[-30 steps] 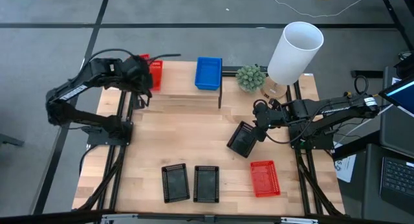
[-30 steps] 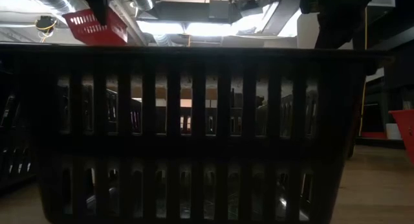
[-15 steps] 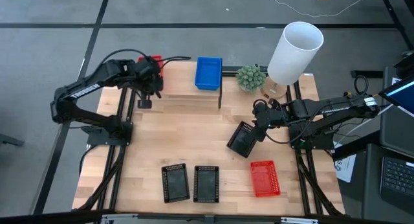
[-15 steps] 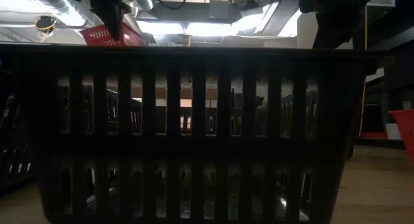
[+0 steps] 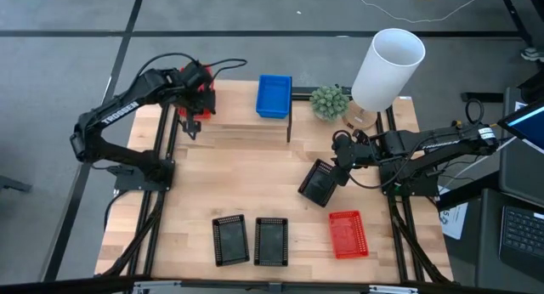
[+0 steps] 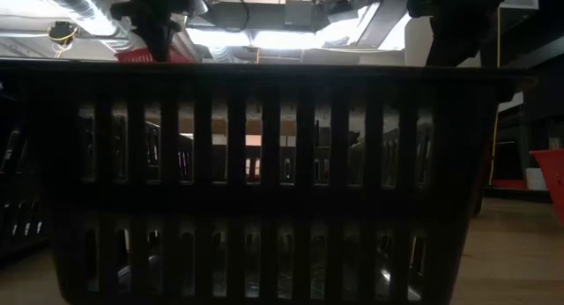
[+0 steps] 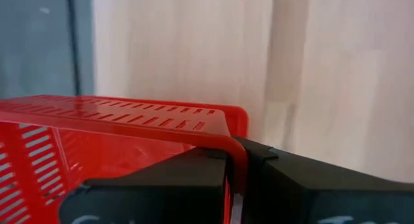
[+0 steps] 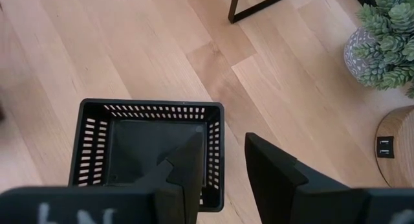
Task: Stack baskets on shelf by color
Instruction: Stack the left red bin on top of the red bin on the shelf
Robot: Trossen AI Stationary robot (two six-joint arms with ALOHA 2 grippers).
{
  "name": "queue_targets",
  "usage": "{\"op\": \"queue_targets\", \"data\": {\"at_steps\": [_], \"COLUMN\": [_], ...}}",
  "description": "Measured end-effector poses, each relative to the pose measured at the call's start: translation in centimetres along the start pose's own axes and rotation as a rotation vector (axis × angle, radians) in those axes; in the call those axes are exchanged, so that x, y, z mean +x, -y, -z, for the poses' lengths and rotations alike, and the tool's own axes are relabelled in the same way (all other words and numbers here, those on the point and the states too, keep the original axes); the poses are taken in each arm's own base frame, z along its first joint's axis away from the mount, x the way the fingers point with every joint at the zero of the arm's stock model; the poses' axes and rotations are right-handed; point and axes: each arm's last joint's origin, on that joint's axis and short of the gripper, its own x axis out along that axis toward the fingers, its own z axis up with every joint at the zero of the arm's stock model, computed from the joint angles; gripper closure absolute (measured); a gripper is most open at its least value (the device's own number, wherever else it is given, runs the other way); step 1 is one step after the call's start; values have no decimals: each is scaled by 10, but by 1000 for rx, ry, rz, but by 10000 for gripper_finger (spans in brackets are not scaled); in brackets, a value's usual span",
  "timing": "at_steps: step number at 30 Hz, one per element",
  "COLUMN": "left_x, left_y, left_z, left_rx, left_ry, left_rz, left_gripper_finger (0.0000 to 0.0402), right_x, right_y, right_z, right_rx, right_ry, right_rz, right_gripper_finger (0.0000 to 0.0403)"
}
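The light wood counter point(image 5: 255, 188) carried two black baskets side by side near its front edge point(image 5: 229, 240) point(image 5: 271, 241), with a red basket point(image 5: 347, 234) to their right. A small potted plant point(image 5: 329, 101) and a white cylinder point(image 5: 387, 69) stood at the back right. The shelf point(image 5: 238, 124) bore a blue basket point(image 5: 274, 96).

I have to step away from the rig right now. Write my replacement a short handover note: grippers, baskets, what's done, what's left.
Left gripper: shut on a red plastic mesh basket, held over the left end of the wooden plank shelf.
Right gripper: part open above a black mesh basket on the table right of centre.
Done: blue mesh basket sits on the shelf.
Left: set the red one down; shelve the black basket right of centre, the two black baskets and the second red basket at the table's front, stacked by colour.
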Motion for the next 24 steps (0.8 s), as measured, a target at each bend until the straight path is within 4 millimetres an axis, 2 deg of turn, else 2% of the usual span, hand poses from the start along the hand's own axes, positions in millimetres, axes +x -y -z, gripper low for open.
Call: {"op": "queue_targets", "data": {"at_steps": [7, 17, 24], "left_x": [13, 31, 35], "left_y": [-15, -17, -18], "left_z": [7, 2, 1], "left_rx": [-66, -58, -55], "left_ry": [-58, -84, -96], "left_rz": [23, 123, 127], "left_gripper_finger": [401, 399, 360], "right_x": [0, 0, 0], "right_y": [0, 0, 0], "right_z": [0, 0, 0], "right_rx": [0, -2, -3], "right_ry": [0, 0, -1], "right_rz": [0, 0, 0], "right_gripper_finger": [288, 288, 288]}}
